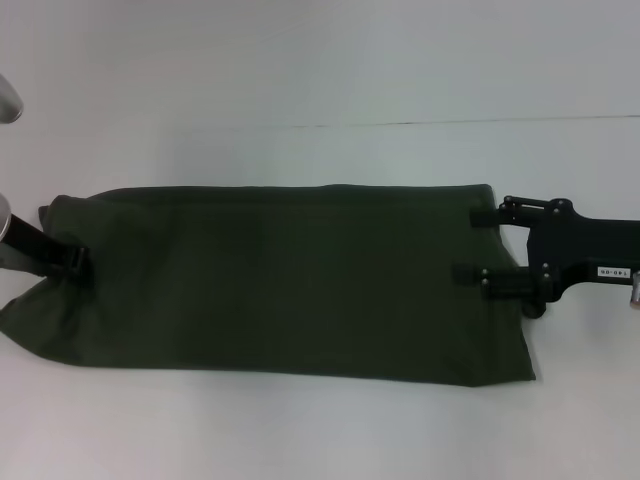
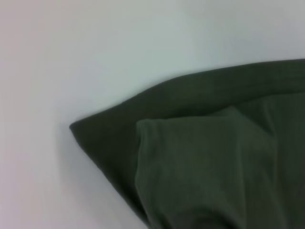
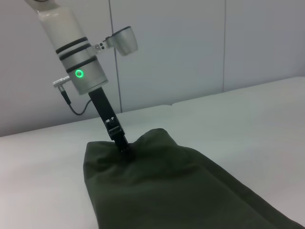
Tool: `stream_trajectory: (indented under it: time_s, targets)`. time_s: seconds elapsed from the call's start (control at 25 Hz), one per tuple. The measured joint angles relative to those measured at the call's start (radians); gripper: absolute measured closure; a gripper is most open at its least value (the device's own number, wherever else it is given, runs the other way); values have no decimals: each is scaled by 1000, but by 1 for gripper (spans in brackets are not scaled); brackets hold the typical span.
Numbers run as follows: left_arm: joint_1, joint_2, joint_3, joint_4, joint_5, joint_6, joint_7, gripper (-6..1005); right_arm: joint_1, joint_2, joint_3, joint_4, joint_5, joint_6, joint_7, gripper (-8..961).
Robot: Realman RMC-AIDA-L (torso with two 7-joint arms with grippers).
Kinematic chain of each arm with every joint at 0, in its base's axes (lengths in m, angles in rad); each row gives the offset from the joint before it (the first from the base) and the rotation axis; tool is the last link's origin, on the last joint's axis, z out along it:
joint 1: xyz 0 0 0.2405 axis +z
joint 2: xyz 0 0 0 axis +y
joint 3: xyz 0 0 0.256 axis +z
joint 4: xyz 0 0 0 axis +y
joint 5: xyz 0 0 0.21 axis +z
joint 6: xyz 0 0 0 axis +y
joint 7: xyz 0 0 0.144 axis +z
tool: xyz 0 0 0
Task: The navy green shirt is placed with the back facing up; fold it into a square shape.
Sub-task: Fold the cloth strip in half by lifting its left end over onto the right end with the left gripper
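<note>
1. Your right gripper sits at the shirt's right edge with its two fingers spread apart, one near the far corner and one lower, both lying over the cloth edge.
2. Your left gripper is at the shirt's left end; its tips press into a pinch of cloth, still partly open and closing on it.
3. The shirt lies as a long dark green band across the white table, plain side up.
4. The left wrist and head views show a folded layer lying over the corner.
5. Bare table lies open on the far and near sides of the band.
</note>
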Motion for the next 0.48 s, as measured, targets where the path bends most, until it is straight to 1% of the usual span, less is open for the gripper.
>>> stream_trajectory:
  time_s: [0.2,0.44,0.48]
  targets:
    - [-1,1,0,0,0,1,1,788,1,0,0,0,0,5,0,78]
    - [-1,1,2,0,0,2,7,880,1,1,0,0,1,5,0,79]
    - [-1,1,2,0,0,3,9,880,1,1,-1,0,1,5,0,79]
